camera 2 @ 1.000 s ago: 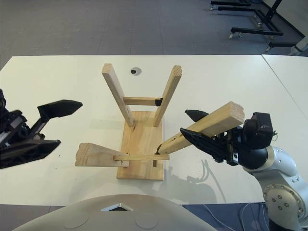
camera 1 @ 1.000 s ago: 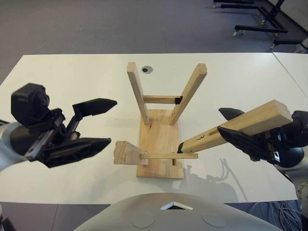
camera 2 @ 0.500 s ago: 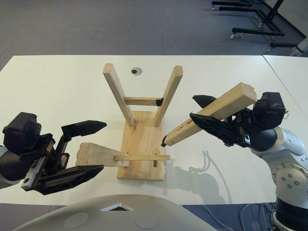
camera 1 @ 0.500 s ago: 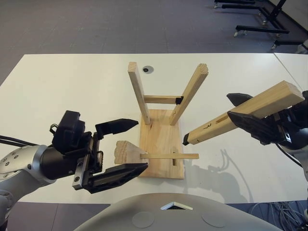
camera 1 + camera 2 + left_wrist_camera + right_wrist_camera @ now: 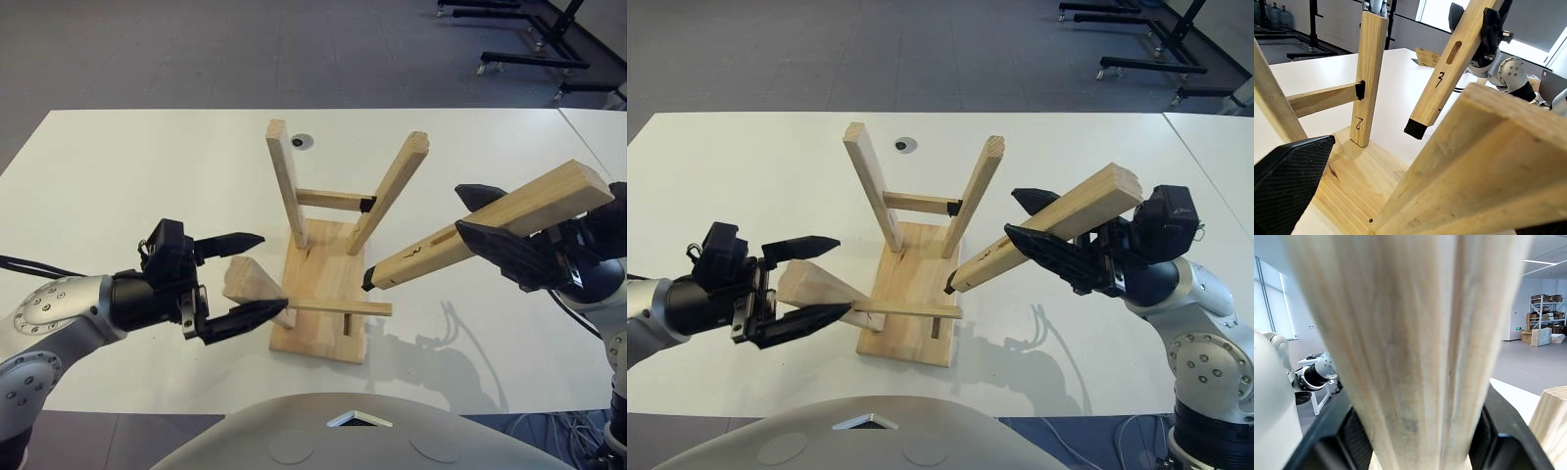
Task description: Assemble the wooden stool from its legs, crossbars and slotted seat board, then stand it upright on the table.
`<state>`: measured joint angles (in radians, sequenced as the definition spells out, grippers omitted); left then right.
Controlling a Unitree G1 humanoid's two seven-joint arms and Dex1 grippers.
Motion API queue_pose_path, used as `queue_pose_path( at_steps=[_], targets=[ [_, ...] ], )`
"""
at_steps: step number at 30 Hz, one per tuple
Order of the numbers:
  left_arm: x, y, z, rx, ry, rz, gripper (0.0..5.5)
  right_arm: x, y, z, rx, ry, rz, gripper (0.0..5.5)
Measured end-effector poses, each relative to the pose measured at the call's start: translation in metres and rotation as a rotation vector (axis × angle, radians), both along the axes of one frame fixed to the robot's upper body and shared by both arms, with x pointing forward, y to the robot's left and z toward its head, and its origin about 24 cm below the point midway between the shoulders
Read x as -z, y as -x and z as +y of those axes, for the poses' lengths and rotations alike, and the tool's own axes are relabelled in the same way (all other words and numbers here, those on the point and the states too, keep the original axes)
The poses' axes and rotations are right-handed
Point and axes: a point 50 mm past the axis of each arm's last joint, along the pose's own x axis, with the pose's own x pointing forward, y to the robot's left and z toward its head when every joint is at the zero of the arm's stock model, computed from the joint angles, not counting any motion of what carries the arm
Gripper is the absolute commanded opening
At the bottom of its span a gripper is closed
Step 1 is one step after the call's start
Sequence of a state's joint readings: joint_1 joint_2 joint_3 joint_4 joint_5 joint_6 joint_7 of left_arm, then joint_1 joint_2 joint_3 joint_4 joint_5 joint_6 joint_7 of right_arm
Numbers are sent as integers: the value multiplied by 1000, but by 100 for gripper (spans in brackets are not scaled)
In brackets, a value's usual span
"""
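White table (image 5: pixel 118 176) under both arms from the head camera, and on it lies the flat pale wooden seat board (image 5: pixel 315 341). Two square pale wooden legs (image 5: pixel 286 181) stand planted at its far end, leaning apart, tied by a short wooden crossbar (image 5: pixel 333 200). At the near left, a third chunky wooden leg (image 5: pixel 247 284) is tilted at the board's edge, with a thin wooden crossbar (image 5: pixel 343 308) running from it across the board. The left pincer (image 5: pixel 272 270) sits wide, one finger on each side of that leg; whether a pad touches it, I cannot tell. The right pincer (image 5: pixel 460 209) is clamped on the fourth long wooden leg (image 5: pixel 534 203), held slanting in the air with its dark tip just above the board's near right side.

Over to the left wrist camera: the third leg looms close, a black textured finger pad (image 5: pixel 1288 181) stands apart from it, and the fourth leg's slot (image 5: pixel 1453 52) faces this way.

In the right wrist camera, wood grain runs straight up the middle, with black fingers (image 5: pixel 1356 440) tight on both flanks.

So this looks like the second leg pair going in. Next, I'd judge, the left closes and steadies its leg. The right then lines the slot up with the crossbar's free end and seats the tip in the board. That calls for careful alignment, since the thin bar looks easy to knock askew.
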<state>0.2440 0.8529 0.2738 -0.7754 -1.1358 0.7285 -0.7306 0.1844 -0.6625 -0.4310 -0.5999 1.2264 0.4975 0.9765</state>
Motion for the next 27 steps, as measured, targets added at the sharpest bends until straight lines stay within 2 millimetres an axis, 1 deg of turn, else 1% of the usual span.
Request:
queue_pose_path(
  at_steps=[4,11,17,20,22,24,27],
  targets=[
    [0,-8,6,-17,-9,-36,540,1,3,4,0,-15,-2,213],
    [-8,-26,10,-25,-10,-96,540,6,11,10,19,-41,-5,213],
    [-16,-25,12,41,76,-60,540,12,24,21,11,-30,-4,213],
    [-17,-30,16,63,69,-41,540,20,30,37,29,5,-36,213],
    [-19,-33,17,78,71,-38,540,30,35,47,24,44,-40,213],
    [-20,-37,17,92,77,-31,540,38,37,51,32,90,-56,213],
    [-20,-39,17,109,79,-27,540,46,40,54,28,107,-62,213]
  ],
)
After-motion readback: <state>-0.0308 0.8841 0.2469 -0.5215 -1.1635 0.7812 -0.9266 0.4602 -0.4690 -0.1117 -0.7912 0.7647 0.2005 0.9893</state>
